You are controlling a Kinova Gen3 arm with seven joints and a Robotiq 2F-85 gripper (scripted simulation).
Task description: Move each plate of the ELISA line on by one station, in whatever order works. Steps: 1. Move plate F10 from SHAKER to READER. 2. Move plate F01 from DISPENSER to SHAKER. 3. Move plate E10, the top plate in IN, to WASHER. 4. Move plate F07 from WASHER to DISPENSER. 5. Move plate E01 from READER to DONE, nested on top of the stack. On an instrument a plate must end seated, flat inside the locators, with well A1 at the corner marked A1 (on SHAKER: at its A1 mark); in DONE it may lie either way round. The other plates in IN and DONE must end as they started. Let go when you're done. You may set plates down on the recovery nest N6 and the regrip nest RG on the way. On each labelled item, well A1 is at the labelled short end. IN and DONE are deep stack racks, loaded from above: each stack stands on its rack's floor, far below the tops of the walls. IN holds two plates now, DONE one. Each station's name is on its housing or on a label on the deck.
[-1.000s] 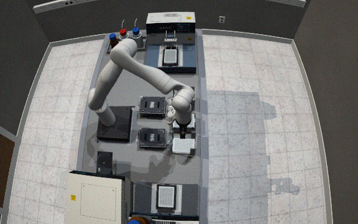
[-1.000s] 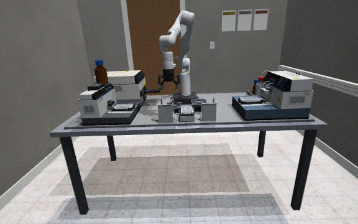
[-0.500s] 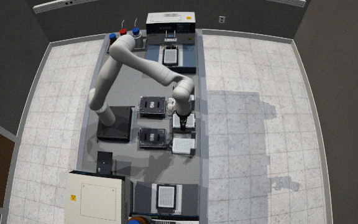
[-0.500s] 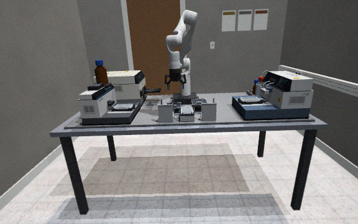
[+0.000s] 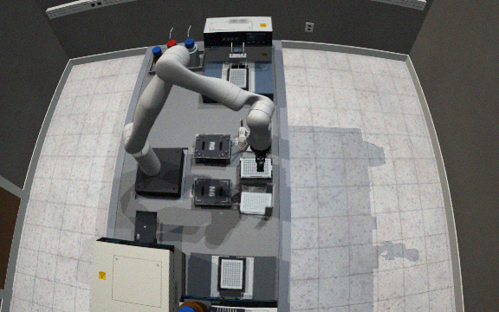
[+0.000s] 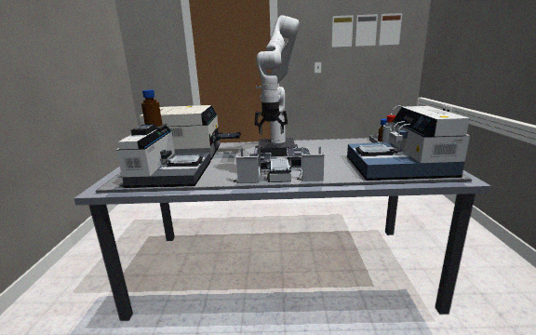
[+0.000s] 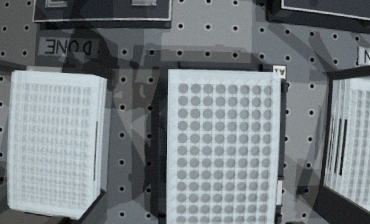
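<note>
From above, we see the white seven-joint arm (image 5: 197, 84) reaching across the grey desk (image 5: 176, 117), with its black two-fingered gripper (image 5: 260, 165) poised over a white multiwell plate (image 5: 249, 168) on a dark station. Just beside that plate, on the side away from the blue-based instrument with the white housing (image 5: 237, 32), a second white plate (image 5: 255, 202) sits in a walled rack. Two black nests lie near the central plate, one marked RG (image 5: 212, 147) and one marked N6 (image 5: 212, 191). Another white plate (image 5: 237, 77) rests on the blue-based instrument's deck, and one more (image 5: 231, 274) lies in a black frame at the opposite end of the desk.

In the exterior view, the gripper (image 6: 271, 126) hangs well above the central plate (image 6: 279, 164), its fingers (image 6: 259, 125) spread wide apart and holding nothing. Two pale grey rack walls (image 6: 247, 168) flank that plate.

Looking down from the wrist, we find the central plate (image 7: 223, 150) straight below, its round wells plain and a small A1 mark (image 7: 280, 71) at the corner of its dark locator frame (image 7: 158, 150). The fingers do not show in this view. Beside the plate on one side stands a plate in the rack labelled DONE (image 7: 56, 145), the label (image 7: 68, 46) reading upside down; on the other side, a plate stack (image 7: 358, 145) in another rack is partly cut off by the edge.
</note>
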